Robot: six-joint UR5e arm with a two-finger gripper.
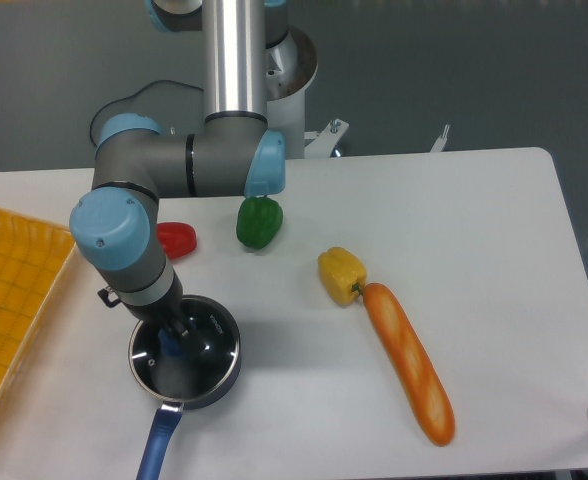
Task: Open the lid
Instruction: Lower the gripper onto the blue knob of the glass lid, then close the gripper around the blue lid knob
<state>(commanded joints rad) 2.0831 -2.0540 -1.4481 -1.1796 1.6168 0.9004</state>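
Glass lid (202, 352) sits on the saucepan (186, 385), directly under the gripper (172, 338); jaw state unclear at its blue knob (170, 346). Red pepper (177, 239) nearby.

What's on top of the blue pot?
A see-through glass lid sits on the saucepan, with a blue knob in the middle. The gripper is right at the knob, hiding part of it. Whatever is inside the pot can't be made out.

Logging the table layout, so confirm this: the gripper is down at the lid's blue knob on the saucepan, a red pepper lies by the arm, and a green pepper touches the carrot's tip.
One error: the yellow pepper, not the green pepper, touches the carrot, as the fixed camera shows. The rest stands: gripper at the lid knob, red pepper by the arm.
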